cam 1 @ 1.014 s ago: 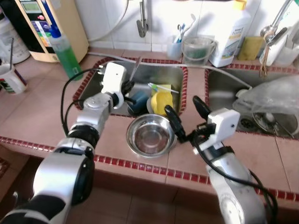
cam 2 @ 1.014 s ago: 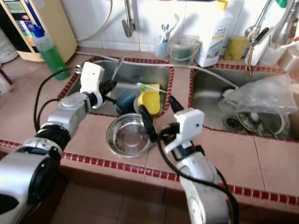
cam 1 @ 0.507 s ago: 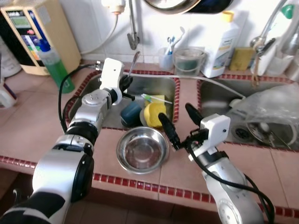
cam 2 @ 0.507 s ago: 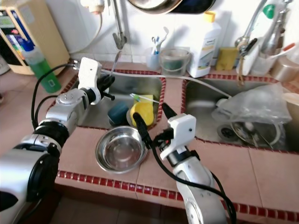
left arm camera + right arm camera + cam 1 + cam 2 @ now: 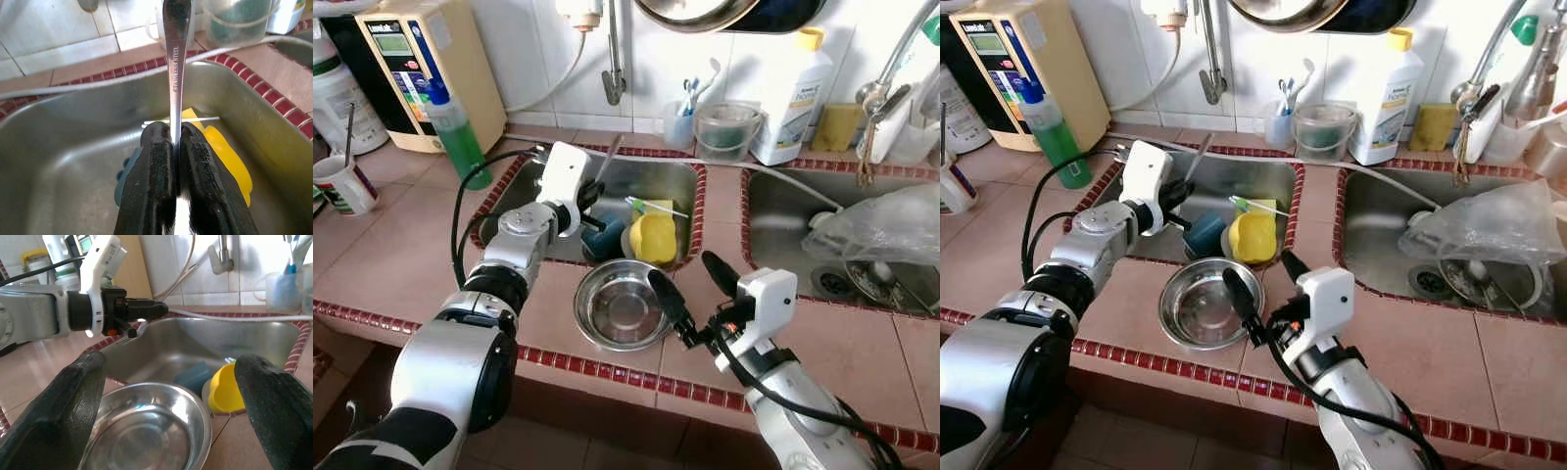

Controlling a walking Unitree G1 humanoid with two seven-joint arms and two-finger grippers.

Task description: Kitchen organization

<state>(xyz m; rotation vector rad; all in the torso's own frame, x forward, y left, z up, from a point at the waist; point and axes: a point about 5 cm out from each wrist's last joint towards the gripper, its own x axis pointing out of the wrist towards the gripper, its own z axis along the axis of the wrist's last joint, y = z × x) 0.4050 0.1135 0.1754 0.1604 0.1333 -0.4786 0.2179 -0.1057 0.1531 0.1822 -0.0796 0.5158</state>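
Note:
My left gripper (image 5: 590,192) is shut on the handle of a stainless steel utensil (image 5: 176,58), held over the left sink (image 5: 651,174) with the handle pointing up toward the back wall. In that sink lie a yellow cup (image 5: 656,238) and a dark blue cup (image 5: 604,238). A steel bowl (image 5: 622,305) sits empty on the tiled counter in front of the sink. My right gripper (image 5: 681,267) is open at the bowl's right rim, one finger over the rim and the other outside it; nothing is between its fingers (image 5: 73,401).
A green bottle (image 5: 458,127) and a water dispenser (image 5: 421,59) stand at the back left, a mug (image 5: 340,184) at the far left. A white detergent bottle (image 5: 798,93) and clear tub (image 5: 724,127) line the back. A plastic bag (image 5: 891,220) lies in part of the right sink.
The camera has shifted and tilted, so the whole scene sits differently. The left gripper still holds the utensil over the sink; the right gripper stays open beside the bowl.

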